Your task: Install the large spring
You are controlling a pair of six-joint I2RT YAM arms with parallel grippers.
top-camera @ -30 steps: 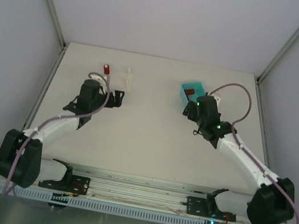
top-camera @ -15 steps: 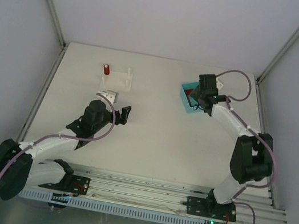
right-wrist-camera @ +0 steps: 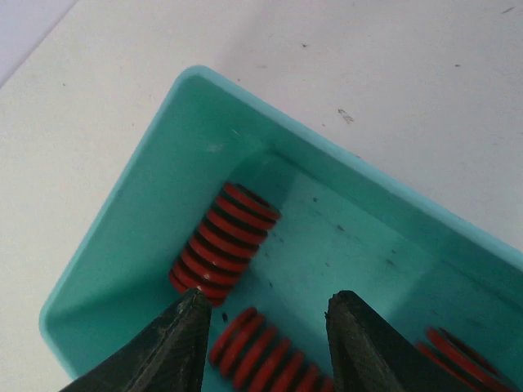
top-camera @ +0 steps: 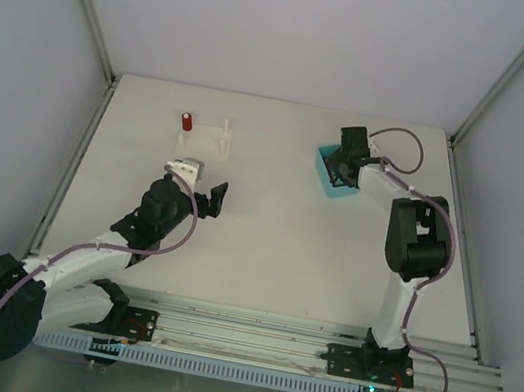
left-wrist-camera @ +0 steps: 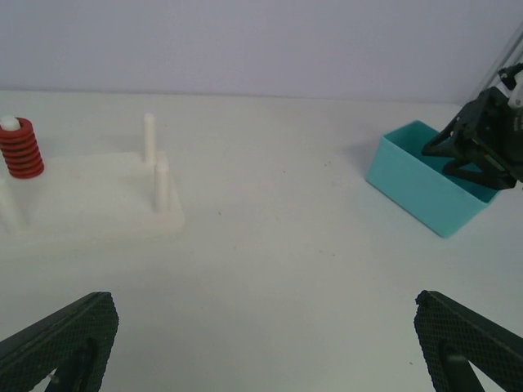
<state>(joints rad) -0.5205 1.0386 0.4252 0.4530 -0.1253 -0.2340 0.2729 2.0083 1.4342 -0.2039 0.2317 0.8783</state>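
The top external view looks down from high behind the arm bases toward the far wall and takes in the whole flat white table. The left wrist view sits low on the left and looks across to the far side, with the white plastic peg stand at left and the teal rectangular plastic bin at right. The right wrist view looks steeply down, very near, into this same bin, which all three views share.

White links, black joints, black fingers, mauve cables
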